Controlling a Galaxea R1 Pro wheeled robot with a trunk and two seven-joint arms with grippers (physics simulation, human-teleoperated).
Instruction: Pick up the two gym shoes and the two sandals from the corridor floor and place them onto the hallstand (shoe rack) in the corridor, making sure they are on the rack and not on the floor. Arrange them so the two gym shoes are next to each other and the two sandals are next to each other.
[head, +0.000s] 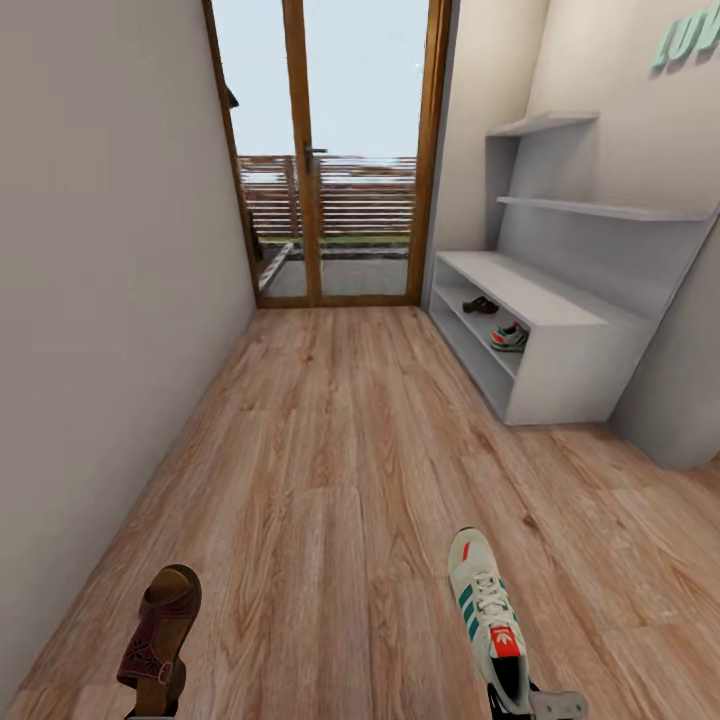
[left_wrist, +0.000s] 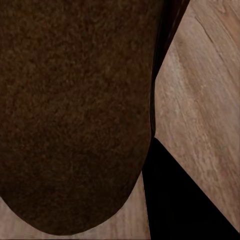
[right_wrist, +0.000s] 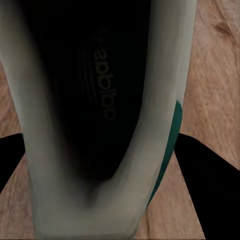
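Low at the left of the head view, my left gripper (head: 152, 708) is shut on a dark brown sandal (head: 160, 625), holding it above the corridor floor (head: 340, 470). The left wrist view looks onto that sandal's footbed (left_wrist: 70, 115) beside one black finger (left_wrist: 185, 200). My right gripper (head: 525, 702) is shut on the heel of a cream gym shoe (head: 485, 610) with green stripes, toe pointing away. In the right wrist view the gym shoe's dark opening (right_wrist: 95, 100) sits between both fingers (right_wrist: 210, 175). The pale grey hallstand (head: 570, 330) stands ahead on the right. Its upper shelf tier holds a second sandal (head: 481, 305) and a second gym shoe (head: 509, 337).
A grey wall (head: 100, 300) runs close along the left. A wood-framed glass door (head: 330, 200) closes the corridor's far end. Two stepped wall shelves (head: 590, 208) rise above the hallstand's bench. Bare wood floor stretches between me and the rack.
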